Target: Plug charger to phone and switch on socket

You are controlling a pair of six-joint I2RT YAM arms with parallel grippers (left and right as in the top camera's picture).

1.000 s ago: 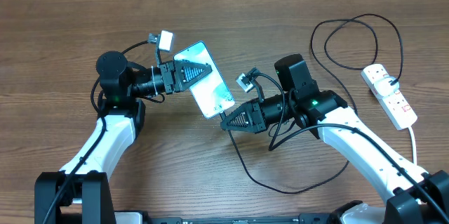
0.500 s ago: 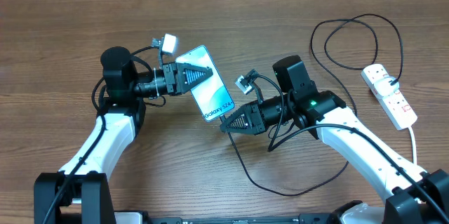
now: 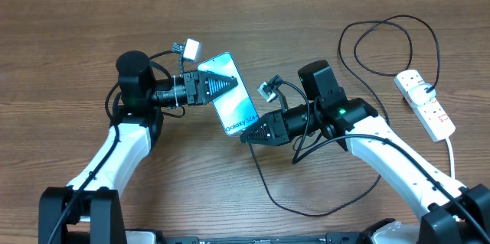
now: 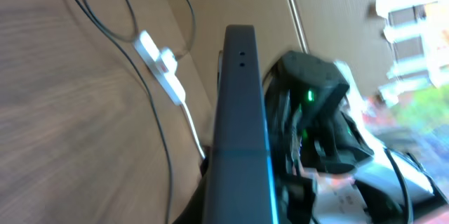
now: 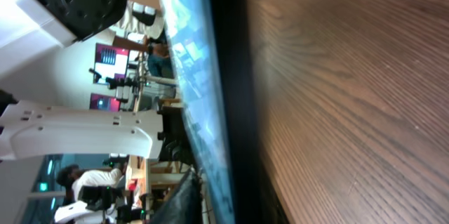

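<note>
The phone (image 3: 239,105), light blue screen up with "Galaxy S24+" text, is held off the table by my left gripper (image 3: 222,85), shut on its upper end. My right gripper (image 3: 249,136) sits at the phone's lower end, opening around the plug end of the charger (image 3: 264,181), whose thin black cable trails down and loops right. The plug itself is hidden by the fingers. The left wrist view shows the phone's dark edge (image 4: 242,126) end-on. The right wrist view shows the phone (image 5: 228,76) close beside the finger. The white socket (image 3: 426,105) lies at the far right.
The black cable loops over the table in front of the right arm and again behind it (image 3: 387,34) toward the socket. The socket's thick white cord (image 3: 450,152) runs off toward the front right. The socket also shows in the left wrist view (image 4: 160,66).
My left gripper has carried the phone to the right and turned it, bringing its lower end closer to my right gripper. The right gripper has barely moved.
</note>
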